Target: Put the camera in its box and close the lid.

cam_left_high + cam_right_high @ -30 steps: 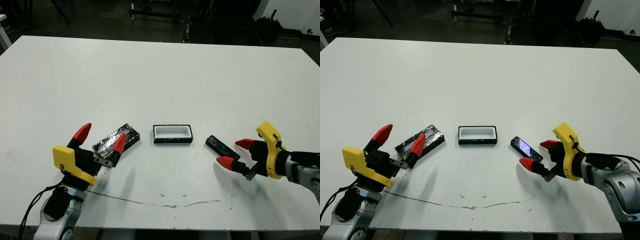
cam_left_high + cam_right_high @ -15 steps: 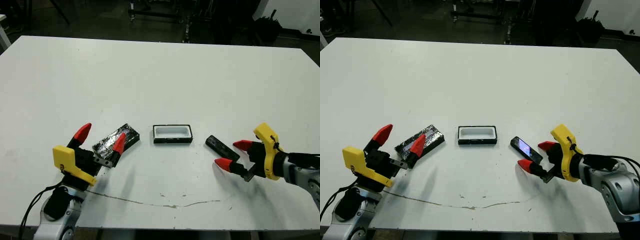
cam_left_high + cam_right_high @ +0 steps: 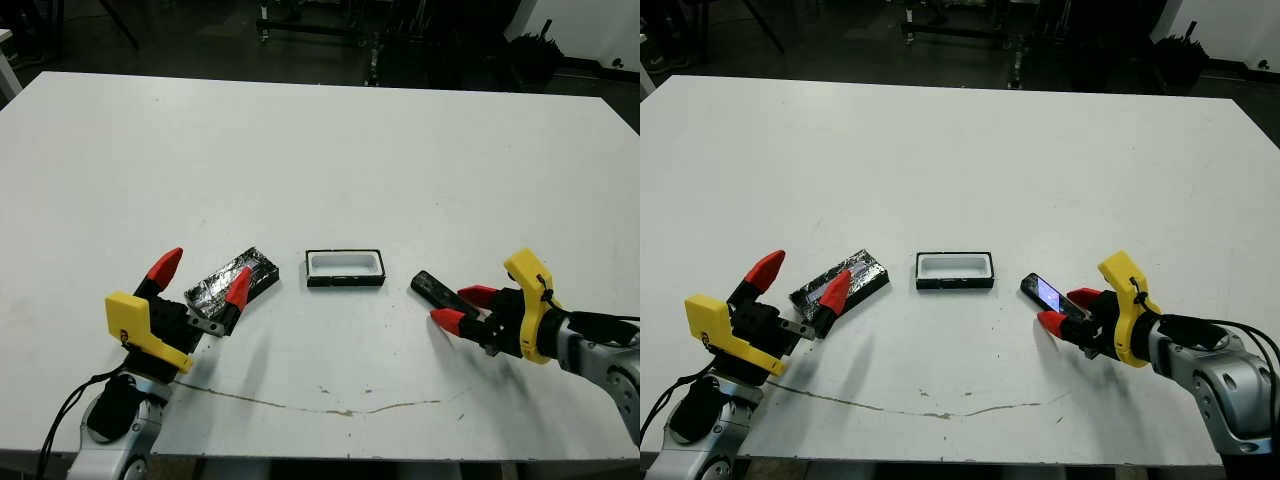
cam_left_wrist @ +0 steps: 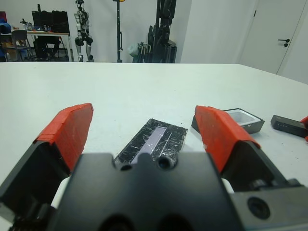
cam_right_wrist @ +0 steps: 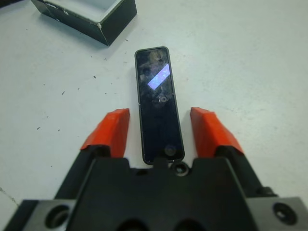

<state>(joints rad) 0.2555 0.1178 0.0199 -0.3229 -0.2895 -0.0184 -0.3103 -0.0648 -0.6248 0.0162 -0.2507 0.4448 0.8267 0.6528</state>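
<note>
Left gripper [image 3: 202, 279]: fingers spread wide, holding nothing, raised over the near-left part of the table [image 3: 330, 150]. From the head views its inner red finger covers part of the lid [image 3: 231, 280], so the lid's near end cannot be made out there; the left wrist view shows the lid lying flat between the finger lines, untouched, with crinkly silver reflections.

Box [image 3: 345, 268]: stands open near the table's middle, just right of the lid and apart from it, white lining visible, nothing inside. In the right wrist view only one corner of it shows, cut off by the picture edge.

Camera [image 3: 1049, 295]: lies flat on the table right of the box, slanted, apart from it. Its near end sits between the right gripper's fingers.

Right gripper [image 5: 163, 126]: fingers apart, one on each side of the camera's near end, with a gap showing on both sides. A thin dark crack line runs across the table's near edge.
</note>
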